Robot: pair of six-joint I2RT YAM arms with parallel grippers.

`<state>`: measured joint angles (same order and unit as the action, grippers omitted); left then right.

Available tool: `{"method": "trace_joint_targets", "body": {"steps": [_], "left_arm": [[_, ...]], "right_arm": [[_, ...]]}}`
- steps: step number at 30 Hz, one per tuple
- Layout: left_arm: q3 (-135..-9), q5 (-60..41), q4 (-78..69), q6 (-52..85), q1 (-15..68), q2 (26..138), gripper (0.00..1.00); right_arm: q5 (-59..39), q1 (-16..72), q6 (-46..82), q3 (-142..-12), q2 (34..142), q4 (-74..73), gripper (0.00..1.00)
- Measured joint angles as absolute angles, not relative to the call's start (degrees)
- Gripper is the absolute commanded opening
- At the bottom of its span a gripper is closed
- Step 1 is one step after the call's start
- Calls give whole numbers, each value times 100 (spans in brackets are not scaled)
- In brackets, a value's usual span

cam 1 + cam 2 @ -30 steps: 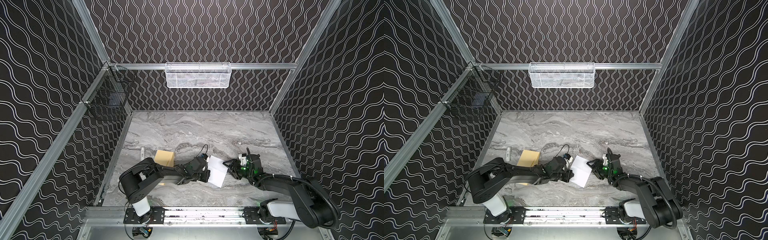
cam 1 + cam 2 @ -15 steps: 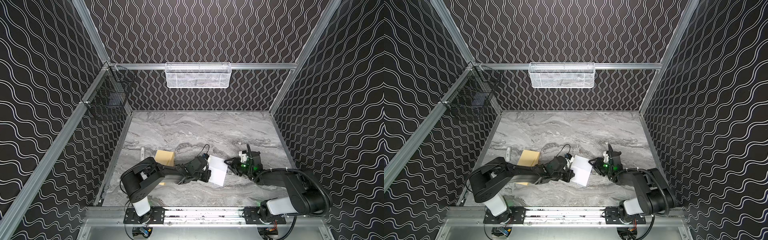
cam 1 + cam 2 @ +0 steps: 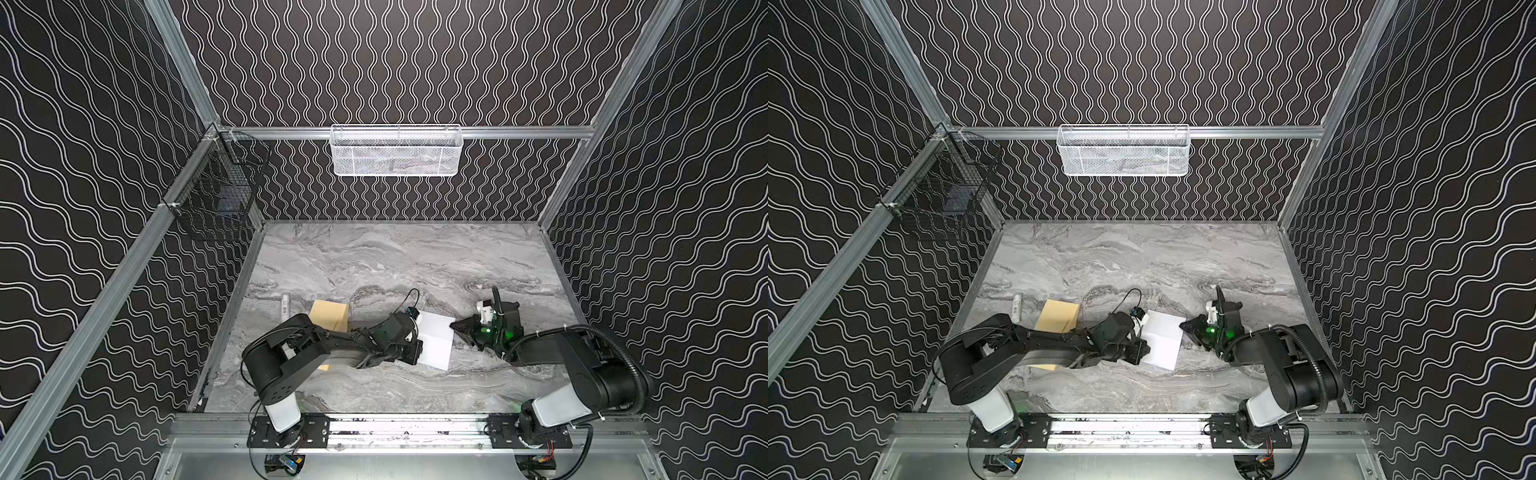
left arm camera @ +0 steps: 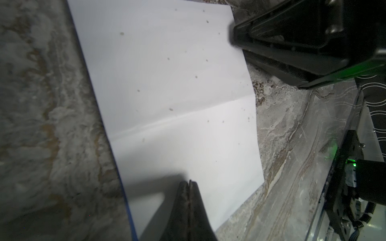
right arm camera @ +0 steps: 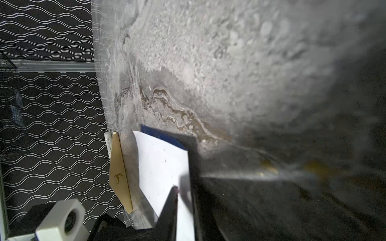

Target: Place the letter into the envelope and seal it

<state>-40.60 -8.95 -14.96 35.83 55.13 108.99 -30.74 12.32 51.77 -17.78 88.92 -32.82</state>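
Left wrist view: seeing L gripper [image 4: 189,183] clenched tight, tips over letter [image 4: 167,83]; spotting R gripper [image 4: 232,37] closing at letter's corner; top views: noting envelope [image 3: 330,314] flat, left of letter.

- Both top views are sharp and evenly lit from overhead: the marbled desk [image 3: 374,266] reads pale and clear, the patterned walls [image 3: 415,62] stay dark, and only soft, short shadows lie on the desk.
- In the left wrist view the letter [image 4: 167,79] is the brightest patch, close to washed out. A broad grey shadow spreads over it from the left gripper [image 4: 189,184], whose jaws are pressed together (and themselves blurred).
- There the desk at the frame's edge is dim and smeared.
- The right wrist view is murky: the nearby desk is out of focus, one corner is almost black, and the desk's far edge bows with the lens.
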Motion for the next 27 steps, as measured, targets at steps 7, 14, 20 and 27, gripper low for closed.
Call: {"method": "trace_joint_targets", "body": {"steps": [7,14,20,27], "left_arm": [[-4093,-978,-1330,3452,5398,10805,0],[-4180,-1372,-945,3470,4906,10562,51],[-4368,-1428,-760,4106,4727,10479,55],[-4783,-1562,-932,4654,4737,10427,41]], "right_arm": [[-3030,1234,5179,-1525,8597,-3269,0],[-2517,1291,5502,-878,7544,-3159,0],[-1525,1920,6396,-276,6486,-3083,0],[-370,2438,7011,-161,5828,-2827,0]]}}
